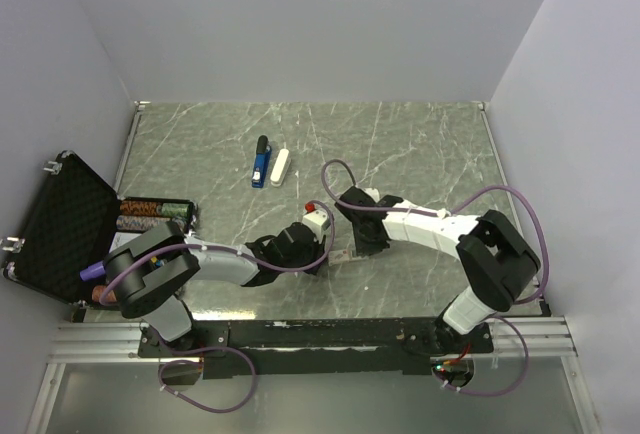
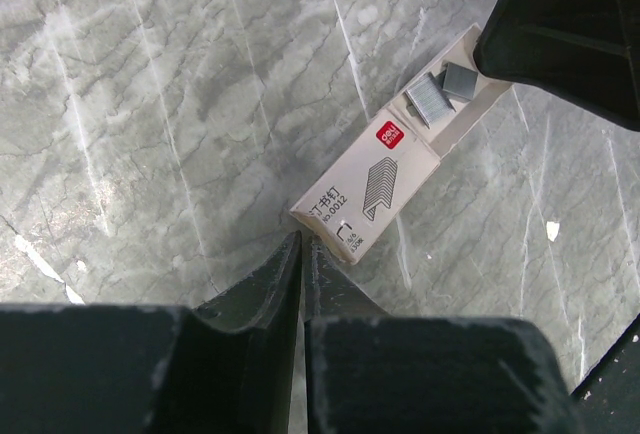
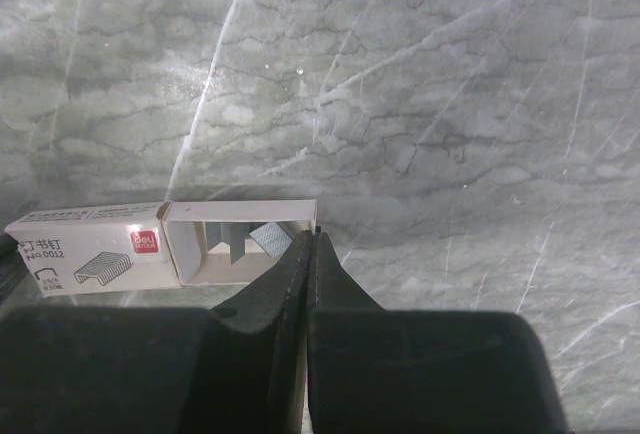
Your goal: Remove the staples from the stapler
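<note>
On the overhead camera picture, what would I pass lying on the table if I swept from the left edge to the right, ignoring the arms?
Open black case → dark patterned cylinders → blue stapler → white oblong bar → small staple box.

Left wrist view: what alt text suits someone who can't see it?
A staple box lies slid open on a grey marbled table, staples showing in its tray. The shut left gripper points at its near end.
</note>
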Controlling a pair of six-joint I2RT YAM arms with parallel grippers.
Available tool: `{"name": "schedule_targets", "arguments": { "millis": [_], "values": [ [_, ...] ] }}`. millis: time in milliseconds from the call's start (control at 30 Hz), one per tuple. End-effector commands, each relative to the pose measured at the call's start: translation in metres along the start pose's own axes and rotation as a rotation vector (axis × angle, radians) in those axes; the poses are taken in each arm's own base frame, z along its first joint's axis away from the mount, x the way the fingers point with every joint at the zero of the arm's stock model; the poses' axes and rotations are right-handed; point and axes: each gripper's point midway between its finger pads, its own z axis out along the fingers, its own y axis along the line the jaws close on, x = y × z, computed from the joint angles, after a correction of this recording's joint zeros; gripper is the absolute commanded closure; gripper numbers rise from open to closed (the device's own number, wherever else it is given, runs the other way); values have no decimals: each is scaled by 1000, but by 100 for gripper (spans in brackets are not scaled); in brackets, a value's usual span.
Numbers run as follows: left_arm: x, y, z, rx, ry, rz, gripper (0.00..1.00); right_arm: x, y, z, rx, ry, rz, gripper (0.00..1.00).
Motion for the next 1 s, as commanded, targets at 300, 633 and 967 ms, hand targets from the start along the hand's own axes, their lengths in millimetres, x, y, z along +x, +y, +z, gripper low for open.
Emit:
{"name": "schedule_targets", "arguments": {
  "millis": [300, 633, 967],
  "values": [
    [-5, 0, 4, -9, -17, -20, 88, -2, 13, -2, -17, -7, -39, 100],
    [-5, 1, 6, -14, -11, -13, 89, -6, 22, -6, -30, -18, -48, 100],
    [-6, 0, 7, -10, -12, -15, 89, -1, 39, -7, -98, -2, -30, 100]
  ]
}}
